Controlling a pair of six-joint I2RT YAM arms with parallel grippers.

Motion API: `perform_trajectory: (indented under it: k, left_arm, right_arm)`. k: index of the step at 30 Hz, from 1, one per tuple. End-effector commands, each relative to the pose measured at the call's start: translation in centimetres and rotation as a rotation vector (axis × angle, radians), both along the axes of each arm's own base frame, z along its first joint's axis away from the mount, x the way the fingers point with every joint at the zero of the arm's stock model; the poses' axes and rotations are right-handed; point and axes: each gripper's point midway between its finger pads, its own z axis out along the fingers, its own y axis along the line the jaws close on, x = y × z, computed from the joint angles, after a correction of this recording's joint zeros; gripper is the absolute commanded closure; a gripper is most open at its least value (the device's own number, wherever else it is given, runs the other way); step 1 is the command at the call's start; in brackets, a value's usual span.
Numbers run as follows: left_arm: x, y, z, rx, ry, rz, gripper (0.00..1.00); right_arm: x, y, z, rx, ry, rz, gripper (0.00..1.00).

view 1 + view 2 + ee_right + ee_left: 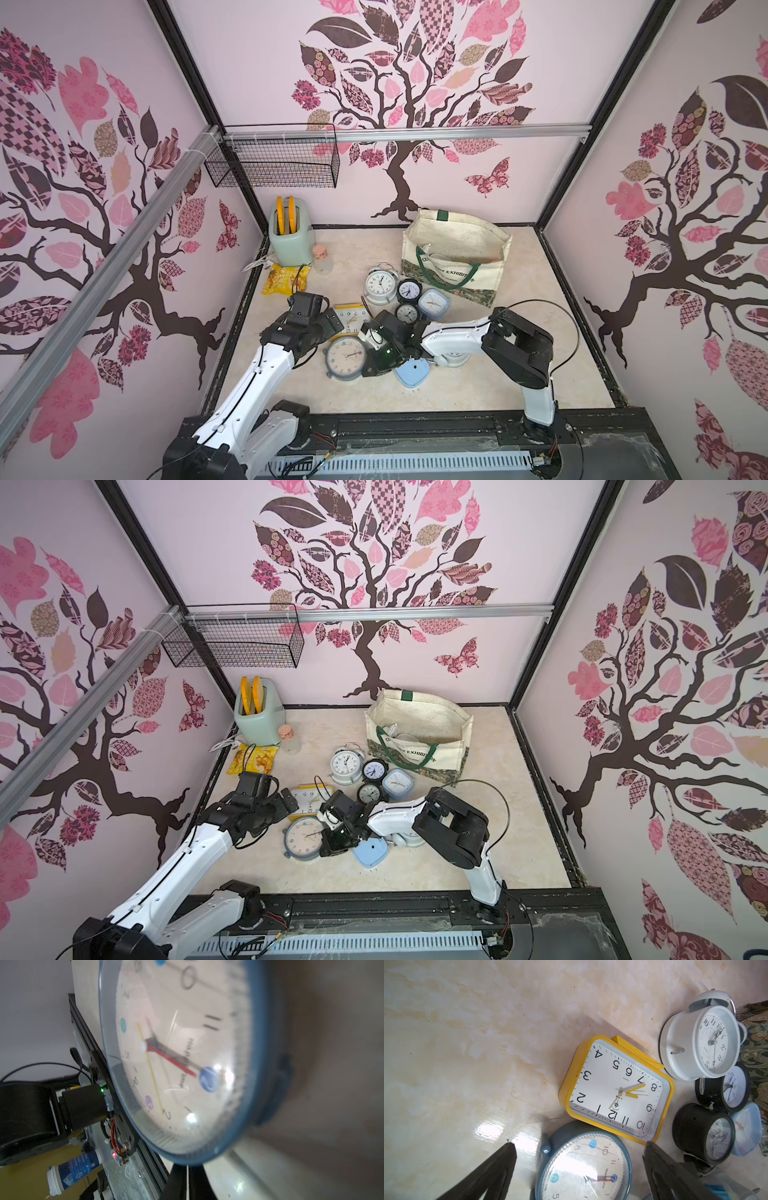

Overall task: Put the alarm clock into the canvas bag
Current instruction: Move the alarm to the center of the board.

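A large blue-rimmed round alarm clock (347,358) (304,838) lies face up at the front of a cluster of several clocks. My left gripper (337,327) (579,1144) hangs open just above it, one finger on each side of its rim. My right gripper (368,365) (188,1178) is shut, low at the clock's right edge, its tips hidden behind the blue rim (207,1155). A yellow rectangular clock (614,1088) lies just behind. The cream canvas bag (486,278) (449,754) stands open at the back right.
A white twin-bell clock (380,284), two small black clocks (409,289) and a pale blue square clock (433,300) sit between the arms and the bag. Another pale blue clock (412,372) lies face down. A mint toaster (286,235), a jar (322,257) and a snack packet (286,280) stand back left.
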Motion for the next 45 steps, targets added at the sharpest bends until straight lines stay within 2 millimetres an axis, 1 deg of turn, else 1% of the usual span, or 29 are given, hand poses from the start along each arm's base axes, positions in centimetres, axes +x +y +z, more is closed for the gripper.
perform_trajectory:
  k: [1, 5, 7, 8, 10, 12, 15, 16, 18, 21, 23, 25, 28, 29, 30, 33, 36, 38, 41, 45]
  left_arm:
    - [0.8, 0.4, 0.6, 0.027, -0.031, -0.001, 0.02]
    - [1.2, 0.8, 1.0, 0.060, -0.031, 0.004, 0.02]
    - [1.2, 1.2, 1.1, 0.080, -0.032, 0.007, 0.02]
    - [1.2, 1.4, 1.1, 0.085, -0.033, 0.008, 0.02]
    - [1.0, 1.7, 0.8, 0.080, -0.011, 0.021, 0.02]
    - [0.1, 2.1, 0.1, 0.053, 0.041, 0.055, 0.02]
    - [-2.4, 3.0, -0.6, 0.013, 0.134, 0.158, 0.02]
    - [-3.0, 2.9, -1.0, -0.008, 0.147, 0.179, 0.02]
    - [-4.1, 2.0, -1.5, -0.074, 0.169, 0.189, 0.02]
    - [-5.7, 0.9, -2.6, -0.160, 0.214, 0.206, 0.02]
    - [-6.7, 0.9, -3.3, -0.170, 0.244, 0.231, 0.02]
    - [-7.6, 1.5, -3.7, -0.141, 0.272, 0.263, 0.02]
    - [-8.1, 1.8, -3.9, -0.105, 0.275, 0.287, 0.02]
    - [-8.0, 1.5, -4.3, -0.123, 0.275, 0.288, 0.02]
    - [-7.6, 0.8, -4.8, -0.160, 0.265, 0.266, 0.02]
    - [-7.5, -0.5, -5.8, -0.224, 0.276, 0.252, 0.02]
    - [-7.5, -1.1, -5.8, -0.229, 0.265, 0.236, 0.02]
    - [-7.1, -1.9, -5.6, -0.257, 0.247, 0.214, 0.02]
    - [-6.4, -2.9, -5.5, -0.301, 0.224, 0.198, 0.02]
    - [-5.0, -2.9, -5.7, -0.277, 0.184, 0.186, 0.02]
  right_arm:
    - [4.1, 1.9, 0.4, 0.041, -0.028, -0.087, 0.91]
    - [7.3, 4.3, 0.7, 0.090, -0.044, -0.124, 0.91]
    - [8.5, 5.6, 1.1, 0.122, -0.038, -0.122, 0.91]
    - [9.0, 5.9, 1.3, 0.133, -0.034, -0.121, 0.91]
    - [9.6, 6.0, 2.2, 0.154, -0.037, -0.120, 0.90]
    - [9.7, 5.2, 3.4, 0.148, -0.074, -0.113, 0.89]
    - [9.3, 3.4, 4.9, 0.114, -0.137, -0.100, 0.85]
    - [9.1, 2.7, 5.3, 0.108, -0.148, -0.098, 0.84]
    - [8.7, 1.5, 6.1, 0.089, -0.170, -0.091, 0.81]
    - [8.4, -0.1, 7.5, 0.069, -0.205, -0.091, 0.73]
    - [8.0, -0.7, 8.0, 0.061, -0.209, -0.077, 0.66]
    - [7.8, -1.2, 8.1, 0.036, -0.209, -0.057, 0.61]
    - [7.4, -2.2, 8.4, 0.027, -0.224, -0.055, 0.53]
    - [7.4, -2.5, 8.5, 0.030, -0.225, -0.055, 0.51]
    - [7.3, -2.7, 8.8, 0.034, -0.229, -0.054, 0.48]
    - [7.3, -3.3, 9.1, 0.025, -0.244, -0.053, 0.39]
    - [7.2, -3.8, 9.2, 0.016, -0.251, -0.053, 0.28]
    - [7.1, -3.9, 9.0, 0.012, -0.251, -0.049, 0.23]
    - [7.4, -4.4, 8.7, -0.003, -0.251, -0.053, 0.21]
    - [7.8, -4.9, 8.8, -0.006, -0.252, -0.059, 0.21]
